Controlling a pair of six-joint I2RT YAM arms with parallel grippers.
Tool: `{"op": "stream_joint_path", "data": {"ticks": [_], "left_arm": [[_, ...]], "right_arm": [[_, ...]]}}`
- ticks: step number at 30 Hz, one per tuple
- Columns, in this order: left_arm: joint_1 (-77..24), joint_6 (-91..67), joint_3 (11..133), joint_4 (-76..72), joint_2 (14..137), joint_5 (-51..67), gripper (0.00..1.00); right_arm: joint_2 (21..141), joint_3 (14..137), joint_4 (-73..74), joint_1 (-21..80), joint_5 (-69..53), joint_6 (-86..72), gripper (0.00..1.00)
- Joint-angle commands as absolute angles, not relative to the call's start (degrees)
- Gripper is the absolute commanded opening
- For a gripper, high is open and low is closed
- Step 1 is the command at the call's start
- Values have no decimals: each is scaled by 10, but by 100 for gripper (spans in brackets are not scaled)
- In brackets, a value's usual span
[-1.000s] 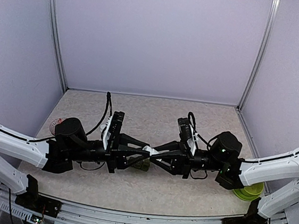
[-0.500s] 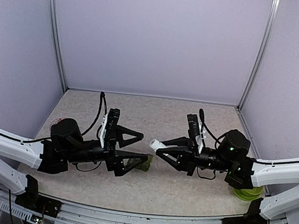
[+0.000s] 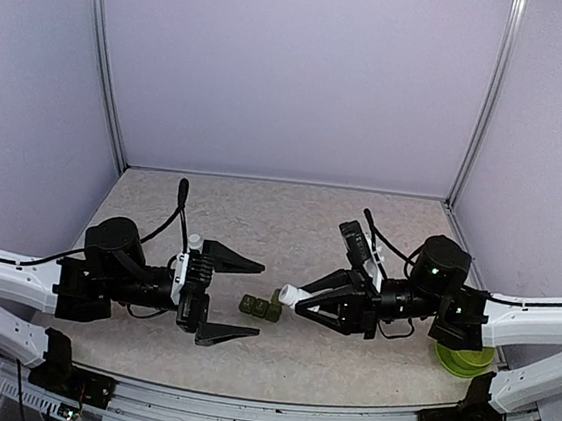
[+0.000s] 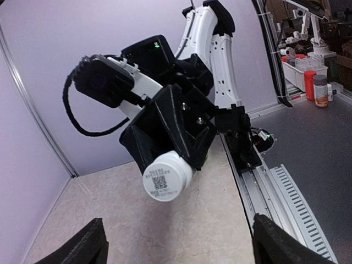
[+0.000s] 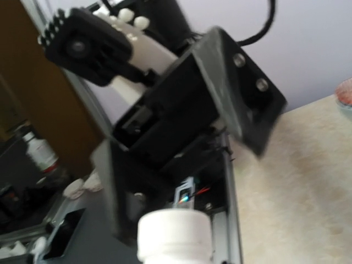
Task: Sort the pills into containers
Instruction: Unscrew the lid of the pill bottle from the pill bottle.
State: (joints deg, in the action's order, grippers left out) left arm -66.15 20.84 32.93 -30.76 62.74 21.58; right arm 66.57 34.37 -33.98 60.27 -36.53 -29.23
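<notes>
My right gripper [image 3: 304,300] is shut on a white pill bottle [image 3: 289,295], which it holds sideways with the cap end pointing left, well above the table. In the left wrist view the bottle [image 4: 168,176] shows a printed code on its round end. The right wrist view has the bottle [image 5: 175,236] at the bottom edge. My left gripper [image 3: 258,300] stands wide open a short way left of the bottle, with nothing between its fingers [image 4: 91,245]. Small dark green containers [image 3: 261,307] sit on the table below and between the grippers. No pills show.
A bright green dish [image 3: 466,361] lies at the near right, partly under the right arm. The beige table [image 3: 290,222] is closed in by white walls at the back and on both sides, with a metal rail [image 3: 260,409] along the near edge.
A second ago both grippers met at the bottle. The left gripper has opened and drawn back to the left. The right gripper has kept the bottle and pulled right.
</notes>
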Motion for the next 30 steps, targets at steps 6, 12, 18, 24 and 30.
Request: {"op": "stream_joint_path", "data": {"ticks": [6, 12, 18, 24, 30], "left_arm": [[-684, 278, 405, -233, 671, 228, 68], [-687, 281, 410, -230, 680, 237, 67], [-689, 282, 422, -208, 690, 241, 53], [-691, 274, 427, -212, 699, 239, 32], [-692, 249, 428, -217, 703, 242, 19]], "right_arm": [[703, 369, -341, 607, -441, -323, 16], [714, 366, -351, 611, -446, -326, 17], [714, 369, -347, 611, -446, -321, 17], [718, 369, -346, 611, -442, -317, 17], [694, 370, -312, 611, -402, -280, 16]]}}
